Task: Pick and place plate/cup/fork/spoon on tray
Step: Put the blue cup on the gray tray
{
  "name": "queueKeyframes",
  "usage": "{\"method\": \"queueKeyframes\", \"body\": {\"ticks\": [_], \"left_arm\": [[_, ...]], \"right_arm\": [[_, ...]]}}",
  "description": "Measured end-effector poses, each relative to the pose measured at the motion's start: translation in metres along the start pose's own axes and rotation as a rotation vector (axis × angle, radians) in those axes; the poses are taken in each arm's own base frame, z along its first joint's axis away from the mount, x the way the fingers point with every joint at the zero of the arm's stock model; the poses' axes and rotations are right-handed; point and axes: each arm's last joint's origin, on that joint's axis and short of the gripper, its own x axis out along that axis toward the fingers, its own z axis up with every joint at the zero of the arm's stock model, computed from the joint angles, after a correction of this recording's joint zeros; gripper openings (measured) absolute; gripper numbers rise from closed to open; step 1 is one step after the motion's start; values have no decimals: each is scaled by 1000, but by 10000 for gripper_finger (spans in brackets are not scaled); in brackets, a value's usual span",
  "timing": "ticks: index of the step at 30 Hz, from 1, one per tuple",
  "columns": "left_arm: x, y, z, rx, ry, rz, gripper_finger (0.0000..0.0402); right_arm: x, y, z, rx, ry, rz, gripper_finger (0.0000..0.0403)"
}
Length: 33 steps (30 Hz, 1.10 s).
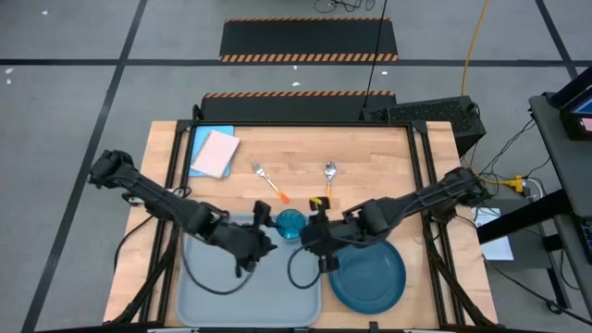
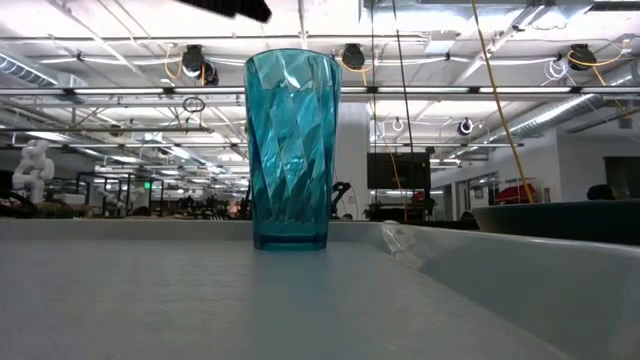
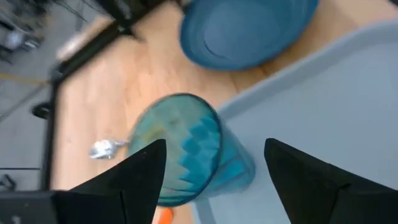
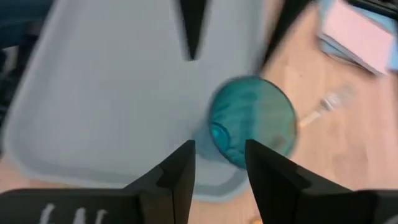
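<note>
The teal cup (image 1: 290, 223) stands upright on its base at the far right corner of the grey-blue tray (image 1: 213, 296), with nothing touching it in the low view (image 2: 292, 150). My left gripper (image 1: 265, 220) is open just left of the cup, its fingers spread wide with the cup ahead of them (image 3: 180, 146). My right gripper (image 1: 313, 225) is open just right of the cup and above it (image 4: 252, 121). The dark teal plate (image 1: 367, 275) lies on the table right of the tray. The fork (image 1: 270, 183) and the spoon (image 1: 329, 176) lie on the wood beyond the tray.
A flat blue-and-pink rectangle (image 1: 213, 151) lies at the table's far left corner. The two arms meet over the tray's far right corner. The tray's floor (image 2: 150, 300) is bare in front of the cup.
</note>
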Motion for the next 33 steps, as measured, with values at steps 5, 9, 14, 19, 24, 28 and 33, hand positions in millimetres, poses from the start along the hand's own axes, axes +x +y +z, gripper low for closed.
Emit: {"method": "queueKeyframes", "body": {"ticks": [5, 9, 14, 19, 24, 28, 33], "left_arm": [[26, -2, 3, 47, 98, -29, 275], [39, 3, 0, 63, 141, -23, 264], [41, 13, -7, 56, 182, -44, 195], [34, 15, -12, 109, 224, -65, 80], [29, 14, -14, 132, 291, -93, 14], [11, 14, -7, 91, 376, -104, 18], [-24, 11, 3, 9, 515, -120, 10]], "right_arm": [[-7, 3, -22, 70, -24, -71, 131], [-12, 2, -41, 61, -49, -73, 130], [-25, -5, -58, 96, -122, -64, 130], [-35, -9, -67, 127, -245, -48, 130], [-38, -11, -70, 129, -358, -39, 130], [-34, -11, -73, 113, -416, -38, 130], [-29, -12, -75, 107, -422, -45, 130]]}}
